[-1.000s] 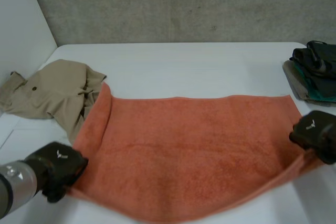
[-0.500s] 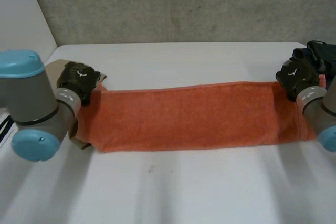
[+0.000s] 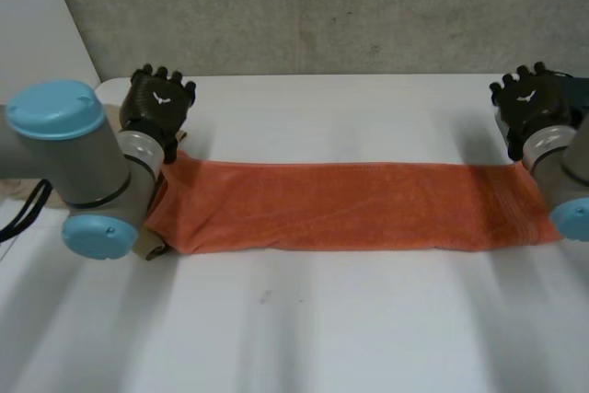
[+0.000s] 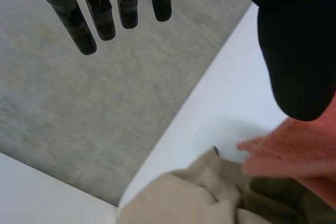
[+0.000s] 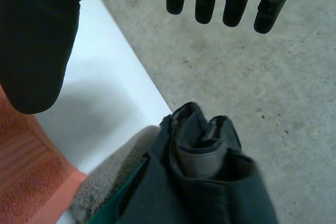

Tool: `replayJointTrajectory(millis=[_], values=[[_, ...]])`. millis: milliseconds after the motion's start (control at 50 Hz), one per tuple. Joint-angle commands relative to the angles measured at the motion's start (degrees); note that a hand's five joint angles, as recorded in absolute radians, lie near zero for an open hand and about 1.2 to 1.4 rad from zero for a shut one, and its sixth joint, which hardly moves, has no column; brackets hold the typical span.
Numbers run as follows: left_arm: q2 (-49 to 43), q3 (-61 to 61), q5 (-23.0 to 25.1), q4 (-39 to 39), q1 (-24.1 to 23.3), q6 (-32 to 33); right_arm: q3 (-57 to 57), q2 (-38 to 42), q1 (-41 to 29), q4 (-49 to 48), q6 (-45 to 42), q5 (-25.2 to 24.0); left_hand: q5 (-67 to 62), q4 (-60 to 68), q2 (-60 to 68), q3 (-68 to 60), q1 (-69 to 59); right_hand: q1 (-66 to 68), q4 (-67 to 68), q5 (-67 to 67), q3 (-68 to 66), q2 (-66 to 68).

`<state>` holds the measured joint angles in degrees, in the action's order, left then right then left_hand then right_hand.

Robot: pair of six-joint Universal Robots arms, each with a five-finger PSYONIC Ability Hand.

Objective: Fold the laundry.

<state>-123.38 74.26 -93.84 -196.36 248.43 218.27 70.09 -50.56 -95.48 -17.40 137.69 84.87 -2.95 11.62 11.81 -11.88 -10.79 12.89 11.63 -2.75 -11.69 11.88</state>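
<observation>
Watching the left end first, because that is where I expect trouble. The orange towel (image 3: 340,207) lies on the table (image 3: 350,329) as one long, narrow folded strip, and its left end sits on top of the beige garment (image 4: 178,198). If I reach down there for the next fold, I think the fingers could pinch both cloths at once and drag the garment along. That end also looks a little bunched, so a careless grab may skew the layers.

At the towel's right end the risk is milder. A pile of folded dark clothes (image 5: 210,192) lies just beyond that end, and a wide sweep could knock it.

The left robot hand (image 3: 158,103) hovers just past the towel's far edge at its left end. Its fingers (image 4: 79,24) are straight and spread away from the thumb, and it holds nothing. The wrist camera shows the towel's corner below the thumb, apart from it.

The right robot hand (image 3: 529,103) mirrors this at the towel's right end, past the far edge. Its fingers (image 5: 233,3) are extended, its grasp is wide and empty, and the towel's end lies under its thumb side.

Neither hand touches the towel, so either end needs a fresh grasp for the next fold.
</observation>
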Motion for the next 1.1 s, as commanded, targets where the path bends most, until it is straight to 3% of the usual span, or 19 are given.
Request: replayJointTrajectory(millis=[20, 120, 180, 260, 400, 540, 620, 680, 820, 960, 1020, 1100], values=[[9.7, 8.5, 1.5, -2.0, 0.8, -0.3, 5.3, -10.7, 3.8, 15.0, 5.6, -5.0, 2.9, -1.6, -1.8, 1.9, 0.8, -2.9, -1.6, 2.7, 1.7, -1.9], [13.8, 13.9, 3.6, -0.4, 1.5, -0.7, 10.2, -15.0, 7.8, 25.3, 5.5, -8.0, 2.9, -1.6, -1.8, 1.9, 0.8, -2.1, -0.8, 1.9, 0.9, -1.1], [15.9, 17.1, 4.5, 1.4, 2.1, -1.4, 14.6, -17.0, 10.6, 27.2, 5.4, -10.8, 2.9, -1.6, -1.8, 1.9, 0.8, 5.2, 6.4, -5.3, -6.4, 6.2], [17.7, 20.9, 5.3, 2.7, 2.3, -2.9, 20.1, -18.3, 13.7, 24.2, 4.3, -14.9, 2.9, -1.6, -1.8, 1.9, 0.8, 8.4, 9.6, -8.5, -9.6, 9.4], [18.3, 24.6, 5.4, 0.5, 2.3, -6.1, 26.8, -16.8, 17.2, 13.8, 0.6, -17.8, 2.9, -1.6, -1.8, 1.9, 0.8, 13.6, 14.9, -13.7, -14.8, 14.6], [17.7, 25.3, 5.2, -1.2, 2.0, -7.1, 28.0, -12.3, 17.7, 5.2, 0.5, -17.2, 2.9, -1.6, -1.8, 1.9, 0.8, 15.3, 16.5, -15.4, -16.5, 16.3], [17.5, 25.3, 4.7, -1.7, 1.6, -7.5, 27.7, -9.4, 17.8, 1.7, 0.7, -16.7, 2.9, -1.6, -1.8, 1.9, 0.8, 23.7, 24.9, -23.8, -24.9, 24.7], [17.7, 25.3, 4.1, -1.8, 1.3, -7.8, 27.4, -8.5, 18.3, -0.8, 1.3, -16.1, 2.9, -1.6, -1.8, 1.9, 0.8, 67.0, 68.3, -67.1, -68.2, 68.0], [18.8, 25.3, 2.9, -1.7, 1.0, -8.0, 27.2, -11.8, 23.0, -1.4, 3.0, -14.1, 2.9, -1.6, -1.8, 1.9, 0.8, 67.1, 68.4, -67.3, -68.3, 68.1], [21.7, 26.8, 2.8, -1.2, 1.5, -8.5, 21.9, -11.0, 28.9, 1.4, -6.5, -11.0, 2.9, -1.6, -1.8, 1.9, 0.8, 67.1, 68.4, -67.3, -68.3, 68.1], [22.6, 27.4, 2.9, -1.2, 1.7, -8.7, 19.7, -10.4, 28.0, 4.2, -14.7, -7.9, 2.9, -1.6, -1.8, 1.9, 0.8, 67.1, 68.4, -67.3, -68.3, 68.1], [23.4, 28.1, 2.9, -1.2, 2.0, -9.2, 18.2, -11.3, 19.5, 3.0, -15.3, -6.4, 2.9, -1.6, -1.8, 1.9, 0.8, 67.1, 68.4, -67.3, -68.3, 68.1]])
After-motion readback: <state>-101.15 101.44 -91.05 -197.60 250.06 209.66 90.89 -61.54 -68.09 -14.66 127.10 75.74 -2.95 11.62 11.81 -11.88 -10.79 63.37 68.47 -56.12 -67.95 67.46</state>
